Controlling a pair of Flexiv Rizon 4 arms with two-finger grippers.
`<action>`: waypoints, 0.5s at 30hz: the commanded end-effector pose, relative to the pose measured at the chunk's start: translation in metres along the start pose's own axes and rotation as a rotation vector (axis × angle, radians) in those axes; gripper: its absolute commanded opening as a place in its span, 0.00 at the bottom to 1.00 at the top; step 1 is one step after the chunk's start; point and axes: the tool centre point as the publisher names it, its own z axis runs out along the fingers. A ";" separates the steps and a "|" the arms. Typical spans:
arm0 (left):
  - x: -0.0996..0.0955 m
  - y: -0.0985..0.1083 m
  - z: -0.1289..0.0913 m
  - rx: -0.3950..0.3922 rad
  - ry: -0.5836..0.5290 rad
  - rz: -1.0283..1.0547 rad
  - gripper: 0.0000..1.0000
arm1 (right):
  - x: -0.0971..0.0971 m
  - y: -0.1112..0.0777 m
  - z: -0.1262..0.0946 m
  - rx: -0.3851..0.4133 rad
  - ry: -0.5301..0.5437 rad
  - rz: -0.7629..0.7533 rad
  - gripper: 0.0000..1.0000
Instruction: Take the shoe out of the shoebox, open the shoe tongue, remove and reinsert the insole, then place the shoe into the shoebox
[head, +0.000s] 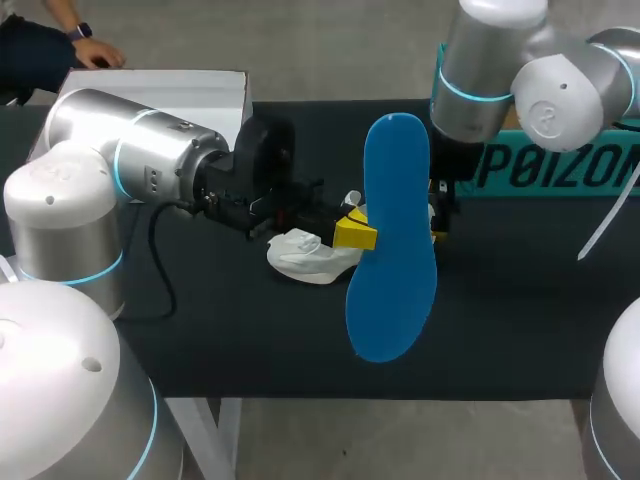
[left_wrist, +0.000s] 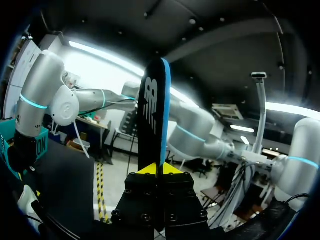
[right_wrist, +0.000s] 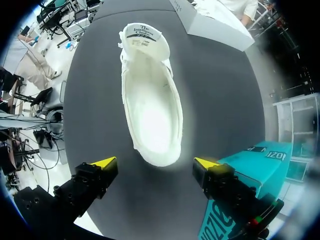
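Insole (head: 392, 240) hangs upright above the table (head: 250, 340), pinched at its edge by my left gripper (left_wrist: 159, 169). It hides part of the white shoe (right_wrist: 150, 105) from my head camera. The shoe lies opening-up under my right gripper (right_wrist: 156, 162), whose fingers are spread and touch nothing. The teal shoebox (head: 560, 165) sits on the shoe's right, and a white box (head: 170, 90) at the far left.

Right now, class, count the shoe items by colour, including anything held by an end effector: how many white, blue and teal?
White: 2, the shoe and the white box
Blue: 1, the insole
Teal: 1, the teal box
Total: 4
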 end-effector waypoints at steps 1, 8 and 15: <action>0.000 0.000 0.001 0.001 -0.001 0.000 0.00 | -0.005 0.008 0.000 0.008 0.003 -0.006 1.00; 0.000 0.000 0.001 0.001 -0.001 0.000 0.00 | -0.009 0.017 -0.003 0.007 -0.003 -0.023 1.00; 0.000 0.000 0.001 0.001 -0.001 0.000 0.00 | -0.009 0.017 -0.003 0.007 -0.003 -0.023 1.00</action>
